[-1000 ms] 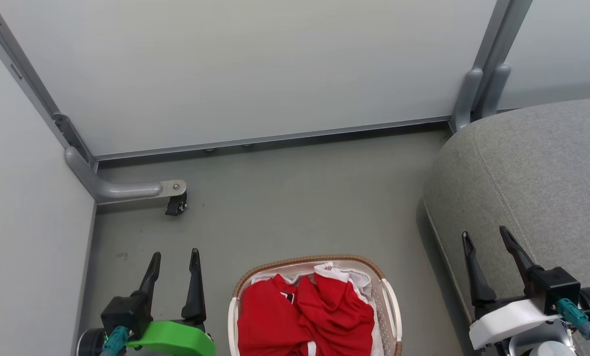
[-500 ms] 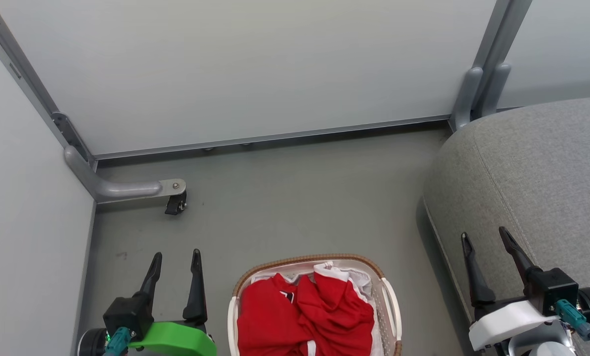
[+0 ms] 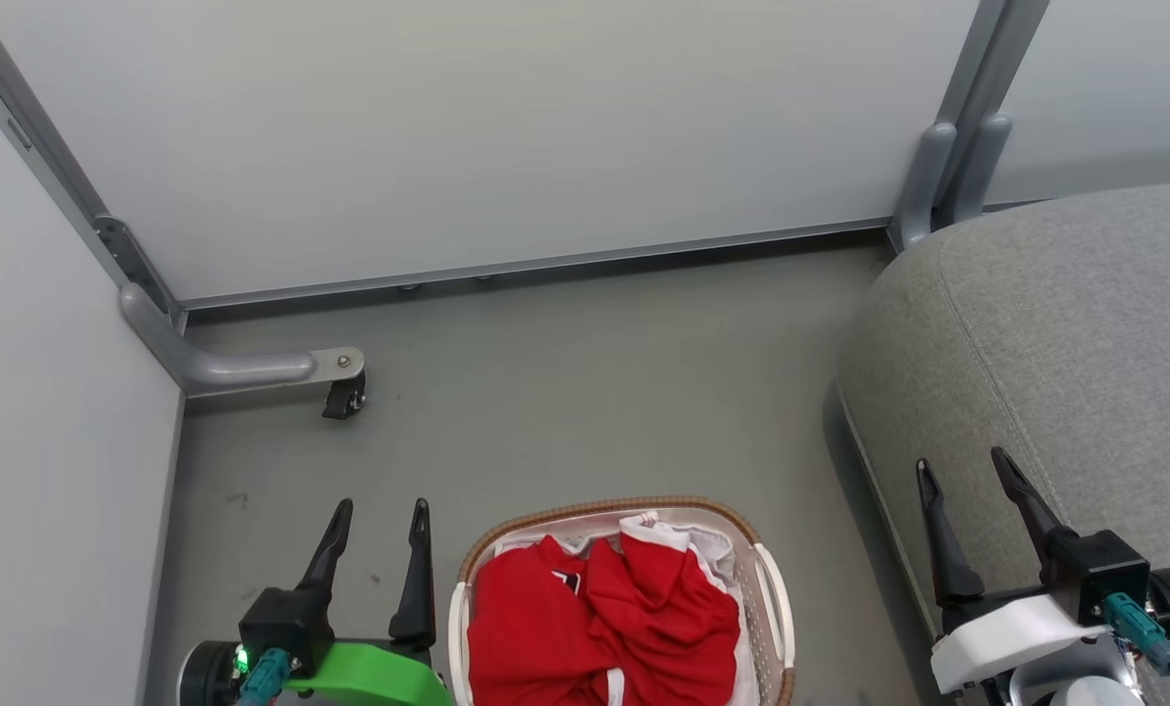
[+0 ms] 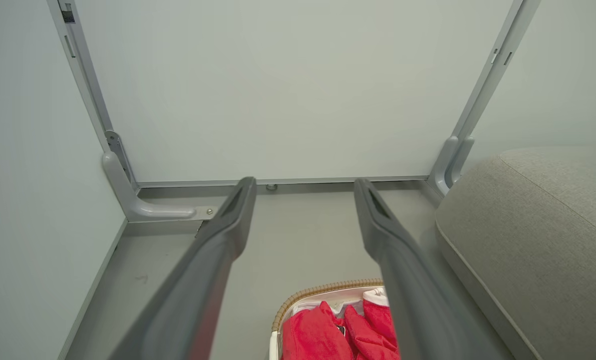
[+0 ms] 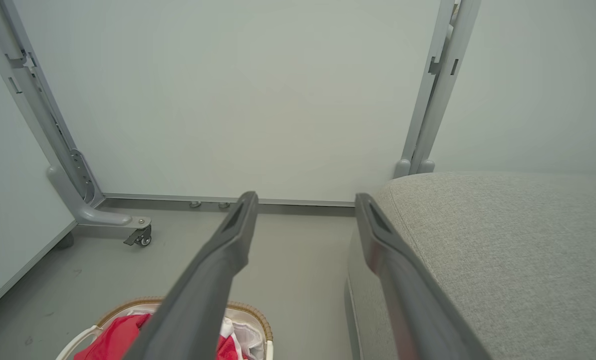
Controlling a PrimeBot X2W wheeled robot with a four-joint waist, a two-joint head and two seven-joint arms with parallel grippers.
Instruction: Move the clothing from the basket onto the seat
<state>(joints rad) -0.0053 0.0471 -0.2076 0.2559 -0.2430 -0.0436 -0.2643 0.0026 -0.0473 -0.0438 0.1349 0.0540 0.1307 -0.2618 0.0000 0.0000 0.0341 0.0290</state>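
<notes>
A white basket (image 3: 769, 598) with a brown woven rim stands on the grey floor at the bottom centre, and red clothing (image 3: 604, 628) with white trim is bunched inside it. The big grey seat (image 3: 1065, 333) fills the right side. My left gripper (image 3: 381, 514) hovers open just left of the basket, nothing between its fingers. My right gripper (image 3: 963, 466) is open too, above the seat's left edge. In the left wrist view the basket (image 4: 307, 295) and clothing (image 4: 322, 335) lie low between the fingers; the right wrist view has the basket (image 5: 258, 320) at bottom left and the seat (image 5: 502, 240) on the right.
Pale partition panels (image 3: 506, 127) wall in the back and left. A grey metal foot with a small black caster (image 3: 342, 396) juts onto the floor at the left. Open grey floor (image 3: 594, 392) lies between basket, panels and seat.
My left gripper has shifted right, closer to the basket's left side. The head camera has tipped slightly, so the scene sits a little higher. The right gripper holds still.
</notes>
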